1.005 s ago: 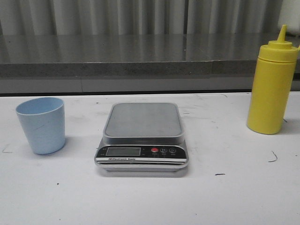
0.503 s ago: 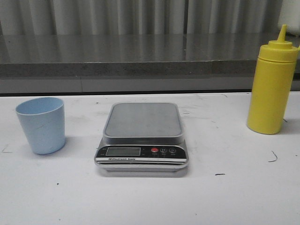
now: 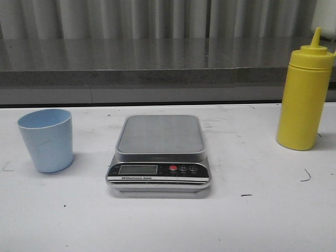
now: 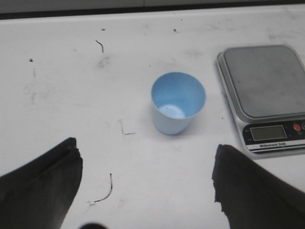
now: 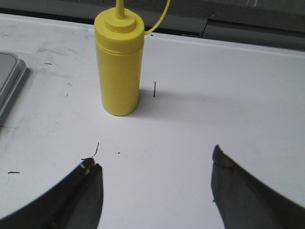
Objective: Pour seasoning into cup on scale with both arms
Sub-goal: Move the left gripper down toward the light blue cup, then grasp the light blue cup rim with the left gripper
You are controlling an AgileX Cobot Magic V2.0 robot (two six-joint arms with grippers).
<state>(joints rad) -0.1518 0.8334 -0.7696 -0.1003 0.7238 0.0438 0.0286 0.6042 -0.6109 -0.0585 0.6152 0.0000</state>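
Just one cup [image 3: 46, 139], one scale [image 3: 159, 155], one bottle [image 3: 305, 94].

On my white table [image 3: 262, 220]: one light-blue cup [image 3: 46, 139], one digital scale [image 3: 159, 156] with one red button [image 3: 173, 168], and one yellow seasoning bottle [image 3: 305, 94]. My two grippers, left [image 4: 145, 179] and right [image 5: 155, 183], each show two dark fingers.

Matt blue plastic cup [image 3: 45, 139], brushed steel scale [image 3: 159, 152], smooth yellow plastic bottle [image 3: 305, 97]
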